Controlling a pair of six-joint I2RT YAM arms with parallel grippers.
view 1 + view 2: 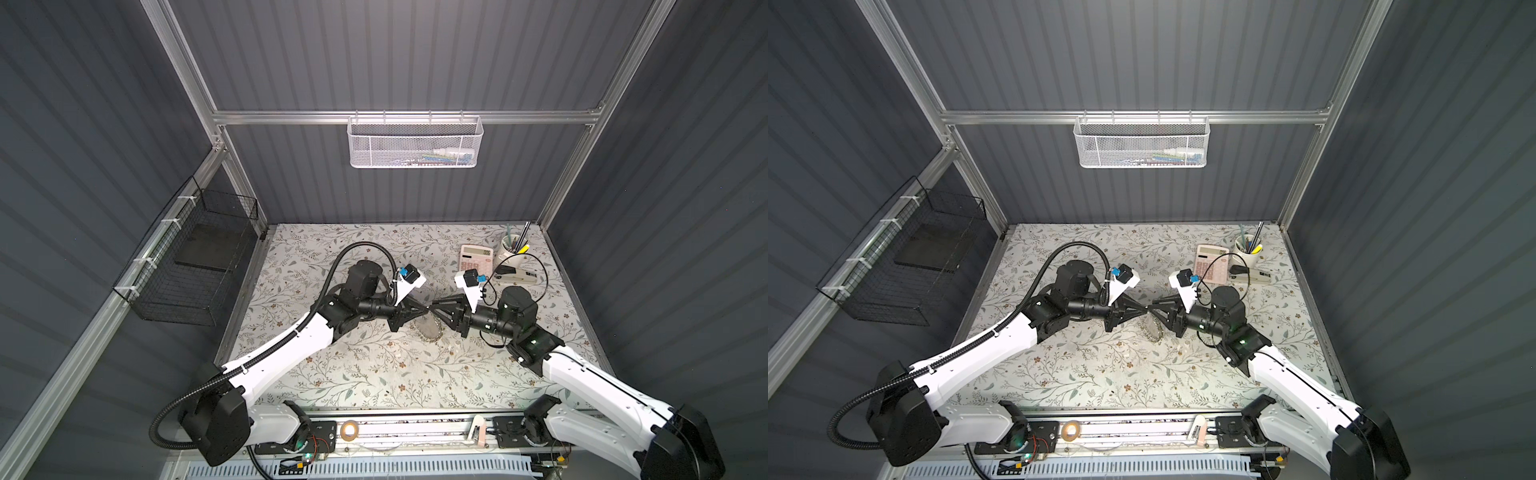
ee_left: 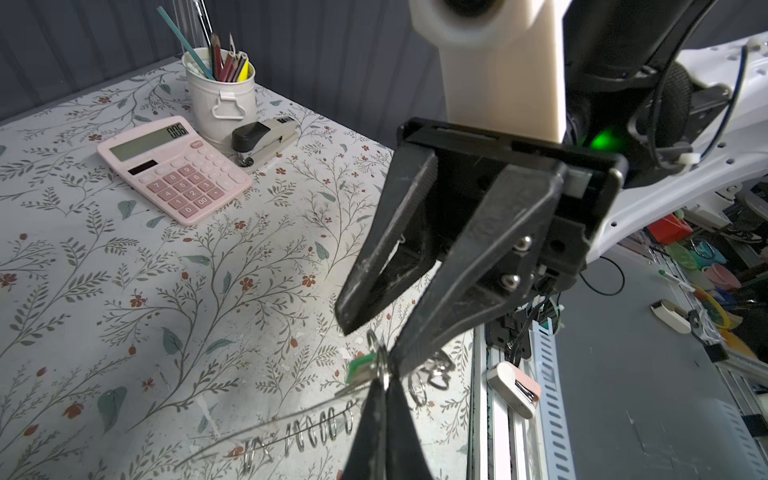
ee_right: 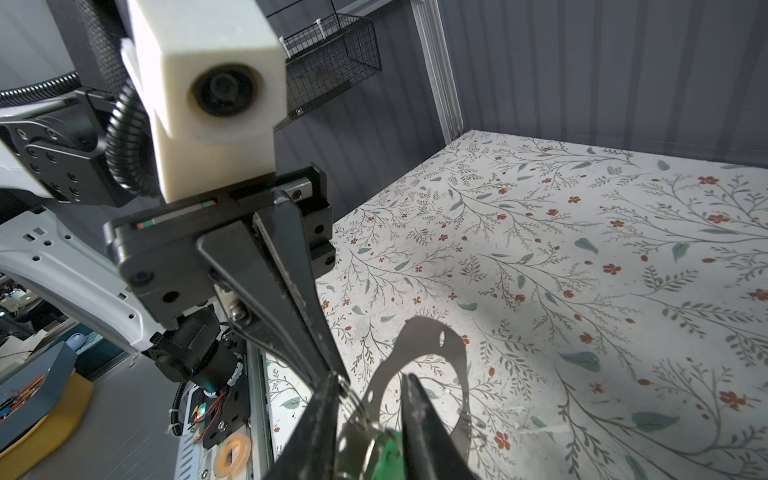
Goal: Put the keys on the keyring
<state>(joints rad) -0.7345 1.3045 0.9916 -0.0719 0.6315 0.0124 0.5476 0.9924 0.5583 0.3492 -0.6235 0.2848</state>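
White cup (image 2: 224,102) holds pens (image 2: 226,62); left gripper (image 3: 337,374) pinches keyring (image 2: 320,430); right gripper (image 2: 372,340) spread by green key (image 2: 356,369).

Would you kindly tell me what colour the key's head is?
Bright green; the key shows best in the right wrist view.

Table cover (image 1: 374,374), pale, printed with leafy sprigs and small red flowers; calculator (image 1: 476,257), pink, lying flat toward the far right corner in both top views; cup (image 1: 512,253), white, upright just beside the calculator, filled with pens and pencils; stapler (image 1: 517,277), black and grey, lying just in front of the cup; mesh basket (image 1: 395,145), white, hung on the rear rail, contents indistinct; wire basket (image 1: 174,307), black, on the left wall, a dark flat slab (image 1: 208,245) inside; tape roll (image 1: 349,430) on the front rail
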